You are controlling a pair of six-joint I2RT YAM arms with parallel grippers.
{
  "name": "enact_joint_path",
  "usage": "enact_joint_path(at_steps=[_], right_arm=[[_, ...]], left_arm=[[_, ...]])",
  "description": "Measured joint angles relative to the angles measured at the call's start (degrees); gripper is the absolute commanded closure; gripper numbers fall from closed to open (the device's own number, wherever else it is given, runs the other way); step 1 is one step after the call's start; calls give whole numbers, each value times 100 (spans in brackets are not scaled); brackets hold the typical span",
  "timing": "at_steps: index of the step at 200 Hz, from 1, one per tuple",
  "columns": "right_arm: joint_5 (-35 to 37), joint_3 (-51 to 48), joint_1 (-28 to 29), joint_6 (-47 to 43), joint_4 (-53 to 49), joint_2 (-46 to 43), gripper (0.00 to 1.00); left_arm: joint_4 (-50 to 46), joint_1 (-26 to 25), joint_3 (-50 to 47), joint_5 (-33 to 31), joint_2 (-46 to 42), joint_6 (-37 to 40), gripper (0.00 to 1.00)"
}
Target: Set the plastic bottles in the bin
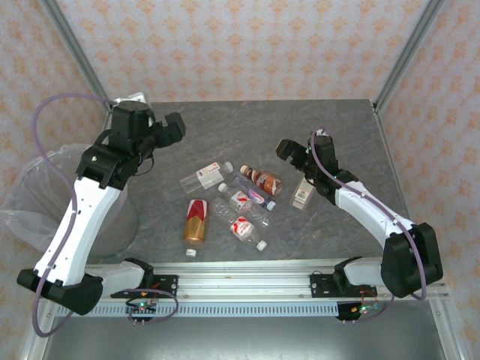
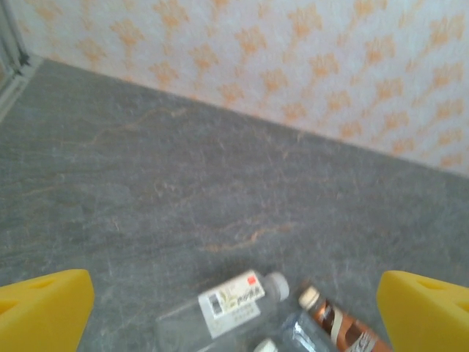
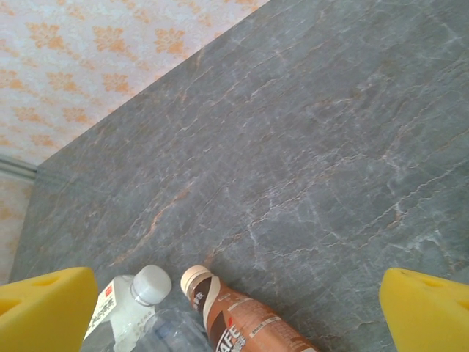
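Bottles (image 1: 234, 202), about eight small plastic ones, lie scattered on their sides at the middle of a grey stone-patterned counter (image 1: 247, 124), between two white robot arms. Among them are a clear bottle with a white label (image 1: 207, 175), a brown coffee bottle (image 1: 264, 180) and an amber bottle with a red label (image 1: 196, 222). The amber bottle's white cap (image 1: 191, 253) sits near the counter's front edge. The bin (image 1: 26, 202), a wide see-through container lined with a crinkly clear bag, stands off the counter's left side, under the left arm. The left fingers (image 2: 45, 312), yellow-padded, are spread wide and empty above the counter, just behind the cluster. The right fingers (image 3: 44, 308) are likewise spread wide and empty, near the coffee bottle. The bottles look light and thin-walled, likely to dent under a hard squeeze, and smooth and round enough to roll or slip. A hold across the labelled middle of the body seems safest.
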Motion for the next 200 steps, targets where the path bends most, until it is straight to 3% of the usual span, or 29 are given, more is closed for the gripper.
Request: enact_joint_path(at_steps=[39,99,159,200], right_arm=[[-514,-160,4,-177,203,-70,1],[-1613,-485,92,-420,693,-146,1],[-1818,-804,240,-656,992,-422,1],[-1816,-848,240,-654,1104,-415,1]], left_arm=[[-289,-627,-216,87,232,94,0],[-271,-929,-1899,584,57,-223,0],[299,-1027,-3467,1226,-485,-861,0],[553,-1707,-3912,1040,-223,-960,0]])
